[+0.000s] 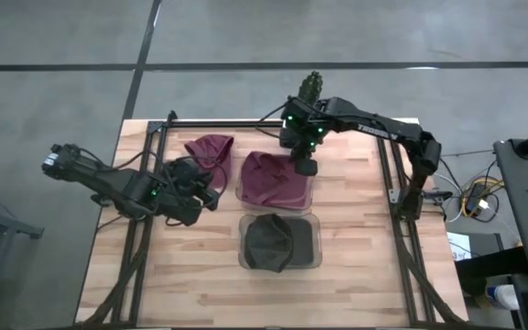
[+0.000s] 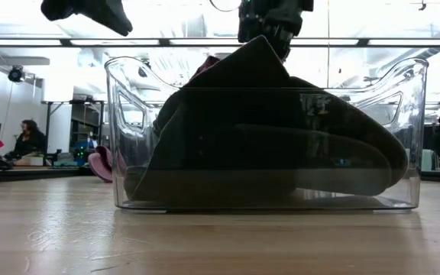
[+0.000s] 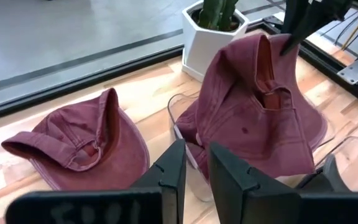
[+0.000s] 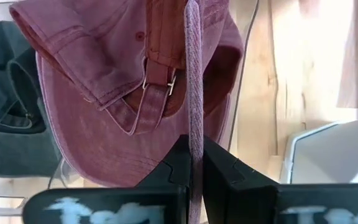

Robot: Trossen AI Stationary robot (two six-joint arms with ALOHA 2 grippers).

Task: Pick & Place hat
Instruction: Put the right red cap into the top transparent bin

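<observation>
- The wooden counter [image 1: 356, 247] carries two clear bins set one behind the other near its middle, with a dark metal frame [image 1: 392, 183] running along its edges.
- The right arm reaches in from the counter's right side, and its right tool [image 1: 306, 166] hangs over the far bin [image 1: 242, 180].
- The left arm comes in from the left, high over the counter; its left tool [image 1: 211, 196] sits just left of the far bin, fingers [image 3: 173, 171] narrowly apart with nothing between them.
- A maroon hat [image 1: 273, 179] hangs into the far bin, held up by its back edge: the right tool is clamped on the hat's rim [image 4: 194, 81], the fabric pinched between both fingers.
- A dark hat [image 1: 271, 242] lies inside the near bin [image 1: 313, 246], filling most of it.
- A second maroon hat [image 1: 209, 148] lies loose on the counter, left of the far bin and well apart from the right tool.
- A white pot [image 3: 213, 34] with a green plant [image 1: 312, 85] stands at the counter's far edge, just behind the far bin.
- In the low view, people [image 2: 27, 140] sit in the room beyond.
</observation>
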